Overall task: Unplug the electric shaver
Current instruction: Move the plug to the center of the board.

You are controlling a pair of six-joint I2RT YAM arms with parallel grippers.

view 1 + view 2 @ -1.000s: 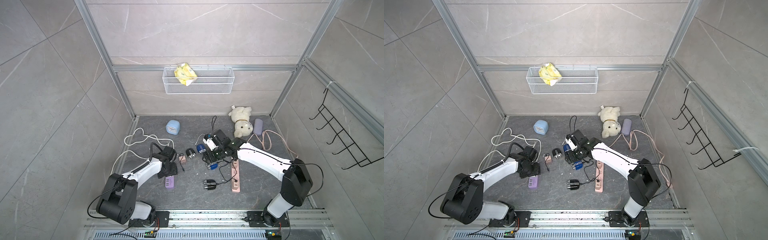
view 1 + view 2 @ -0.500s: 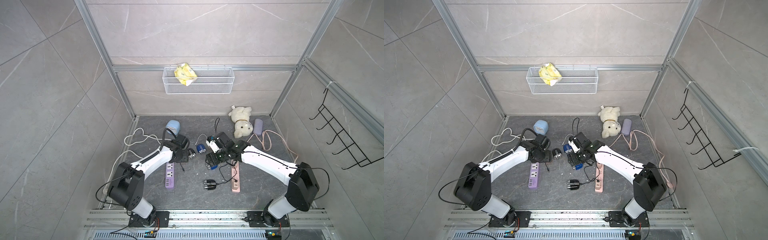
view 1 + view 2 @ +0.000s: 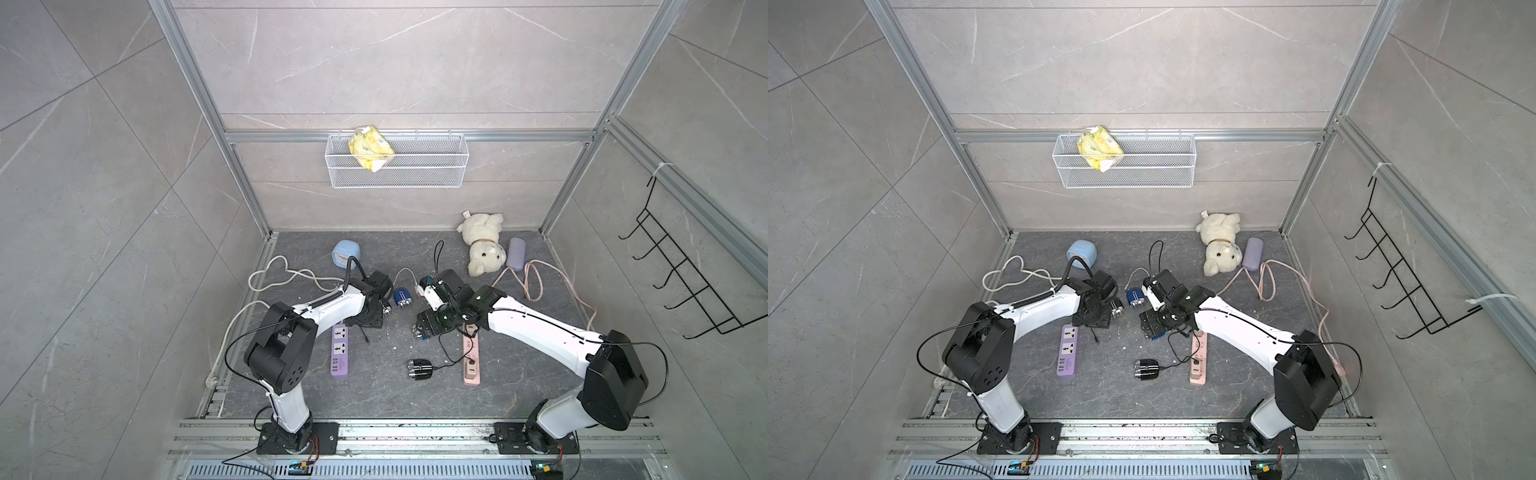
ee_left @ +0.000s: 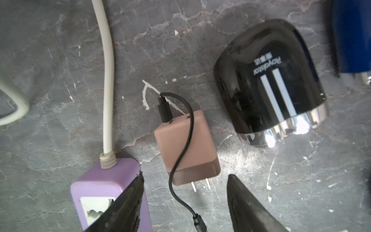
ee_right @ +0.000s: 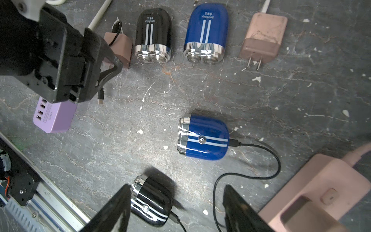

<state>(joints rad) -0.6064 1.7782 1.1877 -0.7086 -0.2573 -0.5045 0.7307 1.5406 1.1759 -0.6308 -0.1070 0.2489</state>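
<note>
Jaws hang open and empty on left gripper [image 4: 185,174] and right gripper [image 5: 176,185], and the corded black shaver [image 5: 152,202] lies on the floor [image 5: 220,90] near the pink power strip [image 5: 313,192]; looks light and glossy-slick, so I'd pinch its stiff tail plug [image 5: 173,216], not the floppy cord [image 5: 181,224].

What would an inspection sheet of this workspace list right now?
Surface: grey floor, white flecks.
Job's things: blue shaver and black shaver with cables attached; second black shaver shows none; second blue shaver beside it.
Clutter: plush toy, blue clock.
Grippers: left gripper open near a loose adapter; right gripper open.
Cables: white cable enters purple power strip.
Surroundings: wire basket, wall hooks.
</note>
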